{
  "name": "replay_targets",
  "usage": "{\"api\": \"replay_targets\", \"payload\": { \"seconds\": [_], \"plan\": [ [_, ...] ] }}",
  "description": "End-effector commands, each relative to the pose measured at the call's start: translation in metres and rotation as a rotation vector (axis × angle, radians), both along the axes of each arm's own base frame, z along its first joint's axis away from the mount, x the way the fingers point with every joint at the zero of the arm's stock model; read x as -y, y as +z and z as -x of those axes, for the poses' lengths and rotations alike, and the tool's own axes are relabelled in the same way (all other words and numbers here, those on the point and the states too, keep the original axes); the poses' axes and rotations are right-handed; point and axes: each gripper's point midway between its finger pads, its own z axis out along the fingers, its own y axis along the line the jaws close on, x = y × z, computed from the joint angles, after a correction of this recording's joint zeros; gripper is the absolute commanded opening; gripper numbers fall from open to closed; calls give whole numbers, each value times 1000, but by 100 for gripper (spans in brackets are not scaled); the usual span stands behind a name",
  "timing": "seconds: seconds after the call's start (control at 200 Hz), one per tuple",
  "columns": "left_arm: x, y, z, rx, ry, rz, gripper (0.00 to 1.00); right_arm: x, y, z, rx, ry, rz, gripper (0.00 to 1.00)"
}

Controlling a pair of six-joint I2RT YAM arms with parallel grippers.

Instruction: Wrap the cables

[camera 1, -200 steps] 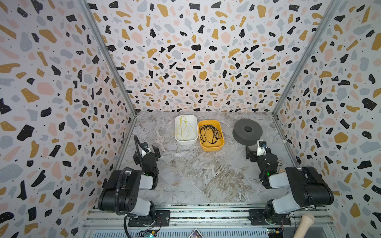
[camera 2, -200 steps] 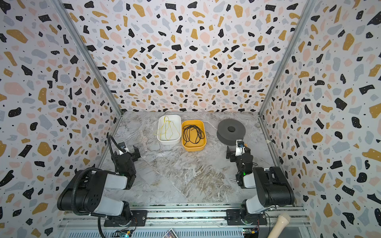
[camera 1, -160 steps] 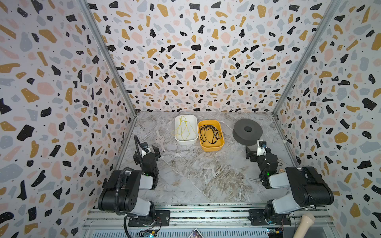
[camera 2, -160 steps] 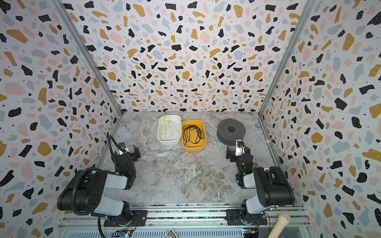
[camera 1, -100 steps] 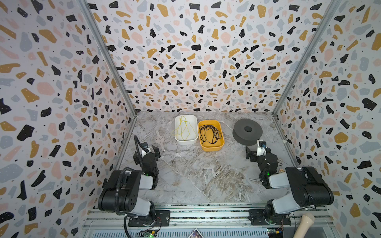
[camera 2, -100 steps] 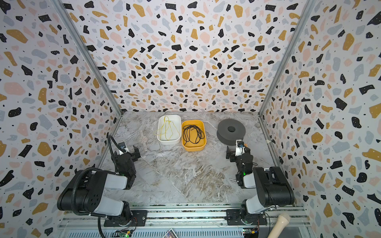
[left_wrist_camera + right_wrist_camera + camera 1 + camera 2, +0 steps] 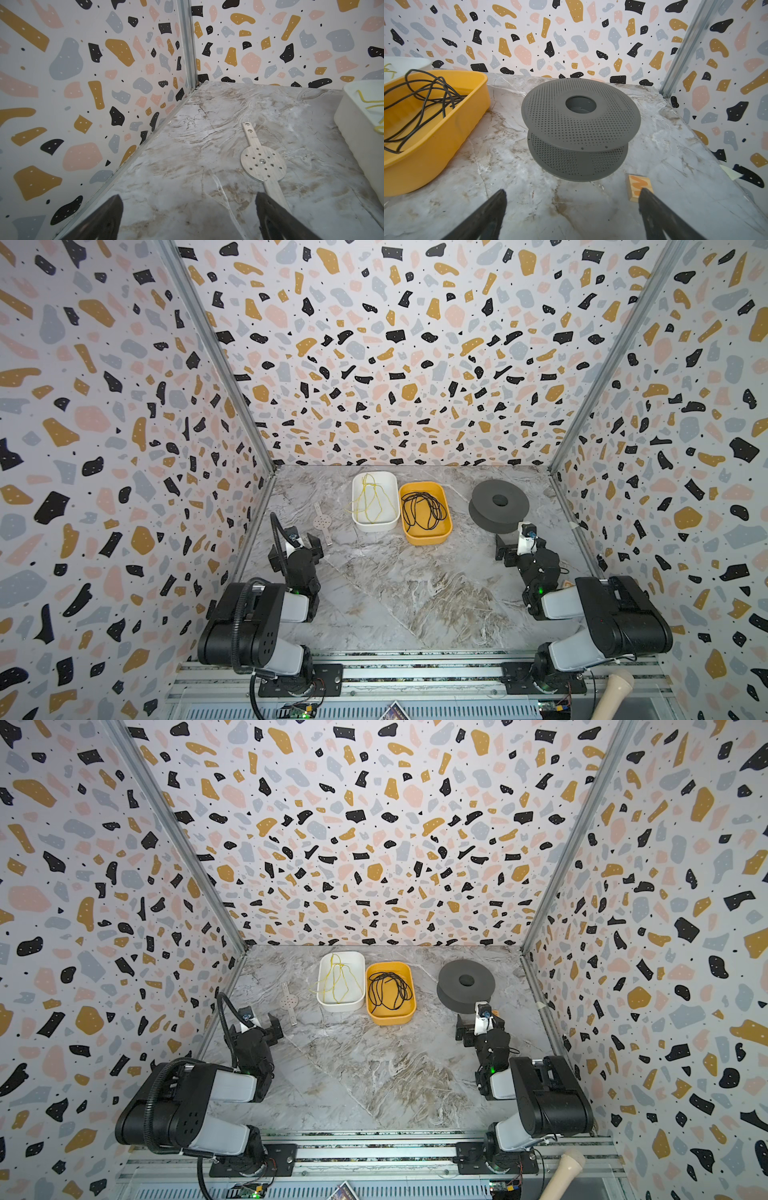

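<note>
No change vs a sec ago: both arms idle, left end effector [image 7: 188, 196] & right end effector [image 7: 571, 192] released, empty; cables [image 7: 424, 510] lie loose inside yellow tray [image 7: 428, 540], grey spool [image 7: 498, 506] beside tray, bare. Wrapping not started.

- Three walls closed the cell: a back wall [image 7: 395, 364], a left wall [image 7: 104, 427] and a right wall [image 7: 685, 427]. All were white panels printed with black, ochre, pink and grey-blue terrazzo flecks.
- In both top views, bare metal corner posts [image 7: 216, 360] stood where the side walls met the back one.
- The surface [image 7: 395, 593] had a grey-white marble pattern with brown veins, browner toward the near middle.
- A thin metal strip [image 7: 145, 143] ran along the foot of the left wall.
- A slotted aluminium rail [image 7: 415, 672] crossed the front edge.
- The light was even and soft, leaving only faint shadows.
</note>
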Motion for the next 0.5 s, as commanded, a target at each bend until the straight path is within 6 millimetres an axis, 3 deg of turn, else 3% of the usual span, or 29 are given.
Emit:
{"api": "replay_targets", "payload": {
  "seconds": [0.0,0.405,0.496],
  "plan": [
    [1,21,-5,86,0,8,100,0,12,-5,32,-9,10,99],
    [1,22,-5,90,-1,7,99,1,12,-5,36,-19,7,99],
    [-11,29,-2,97,88,20,99,2,13,-4,38,-14,-4,99]
  ]
}}
